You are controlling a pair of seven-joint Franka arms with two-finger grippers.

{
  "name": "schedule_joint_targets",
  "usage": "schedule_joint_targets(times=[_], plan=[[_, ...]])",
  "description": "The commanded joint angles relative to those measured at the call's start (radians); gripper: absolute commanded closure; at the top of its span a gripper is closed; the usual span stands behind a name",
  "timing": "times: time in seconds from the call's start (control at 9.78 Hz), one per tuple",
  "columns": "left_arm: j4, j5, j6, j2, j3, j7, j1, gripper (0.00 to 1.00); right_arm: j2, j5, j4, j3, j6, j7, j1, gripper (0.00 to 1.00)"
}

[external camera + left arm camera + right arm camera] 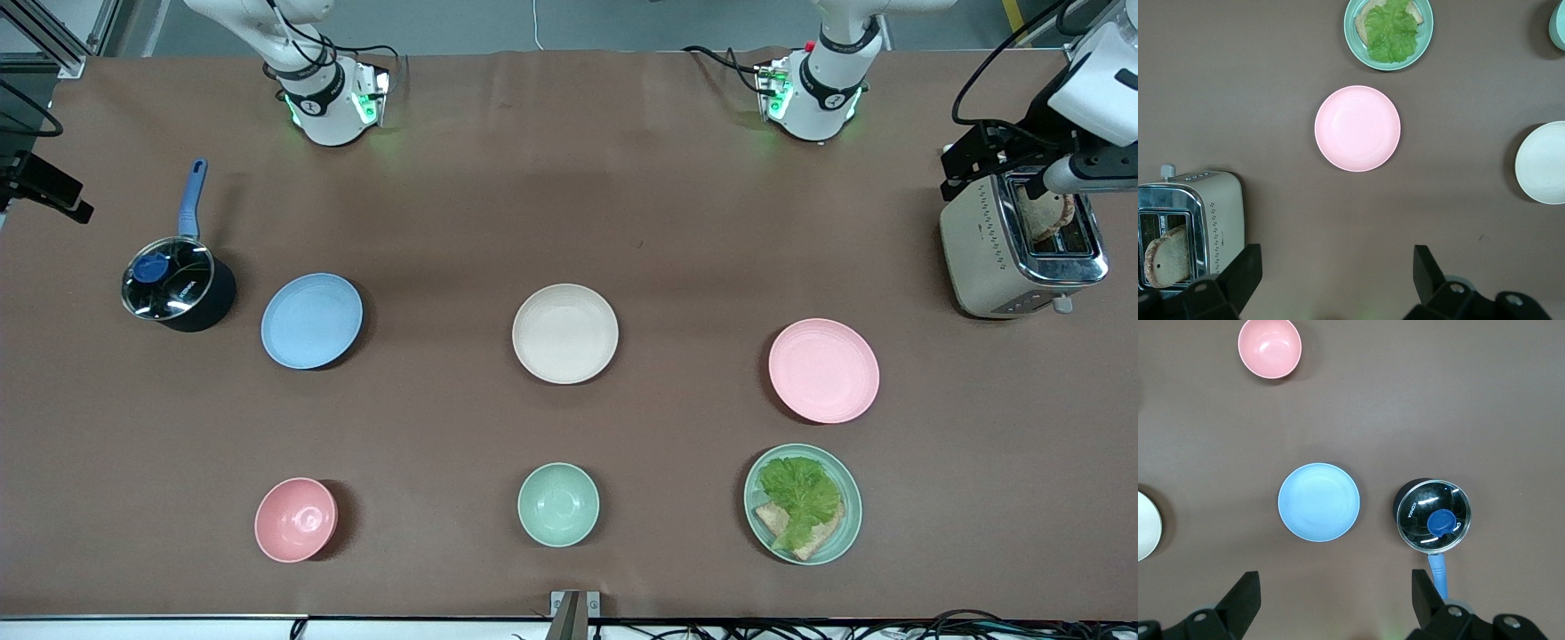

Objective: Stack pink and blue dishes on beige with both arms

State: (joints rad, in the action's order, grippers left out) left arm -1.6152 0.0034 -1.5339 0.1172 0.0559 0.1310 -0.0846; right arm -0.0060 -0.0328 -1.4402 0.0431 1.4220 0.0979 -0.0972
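Observation:
The beige plate [564,333] lies in the middle of the table, bare. The pastel blue plate [311,321] lies beside it toward the right arm's end, and the pastel pink plate [823,370] toward the left arm's end. All three lie flat and apart. My left gripper [1336,263] hangs open high over bare table, with the pink plate [1357,128] ahead of its fingers. My right gripper [1336,587] also hangs open high over bare table, short of the blue plate [1319,501]. Both hands show at the edges of the front view; the arm bases do too.
A dark pot with a glass lid and blue handle [176,286] stands beside the blue plate. Nearer the front camera are a pink bowl [295,519], a mint bowl [558,504] and a mint plate with lettuce and bread [803,504]. A toaster [1022,244] holds a slice.

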Motion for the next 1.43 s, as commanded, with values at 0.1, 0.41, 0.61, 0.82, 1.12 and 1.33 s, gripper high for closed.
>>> schedule_joint_targets(times=[0.1, 0.41, 0.61, 0.82, 1.12, 1.33], plan=[[0.044, -0.002, 0.038, -0.083, -0.008, -0.022, 0.031, 0.00, -0.032, 0.017, -0.037, -0.002, 0.006, -0.017, -0.010, 0.00], [0.078, -0.146, 0.023, -0.258, -0.010, -0.079, 0.183, 0.00, -0.032, 0.016, -0.031, -0.002, 0.008, -0.020, -0.009, 0.00], [0.067, -0.189, -0.082, -0.385, -0.010, -0.184, 0.247, 0.00, 0.001, 0.013, -0.037, -0.002, 0.005, -0.099, -0.004, 0.00], [0.035, -0.254, -0.182, -0.521, -0.005, -0.349, 0.316, 0.00, 0.084, 0.017, -0.118, 0.000, 0.085, -0.118, -0.012, 0.00], [-0.021, -0.302, -0.362, -0.651, -0.004, -0.591, 0.352, 0.00, 0.116, 0.021, -0.423, -0.002, 0.436, -0.258, -0.035, 0.00], [-0.087, -0.342, -0.496, -0.703, -0.001, -0.660, 0.350, 0.00, 0.220, 0.138, -0.526, -0.002, 0.604, -0.430, -0.105, 0.00]])
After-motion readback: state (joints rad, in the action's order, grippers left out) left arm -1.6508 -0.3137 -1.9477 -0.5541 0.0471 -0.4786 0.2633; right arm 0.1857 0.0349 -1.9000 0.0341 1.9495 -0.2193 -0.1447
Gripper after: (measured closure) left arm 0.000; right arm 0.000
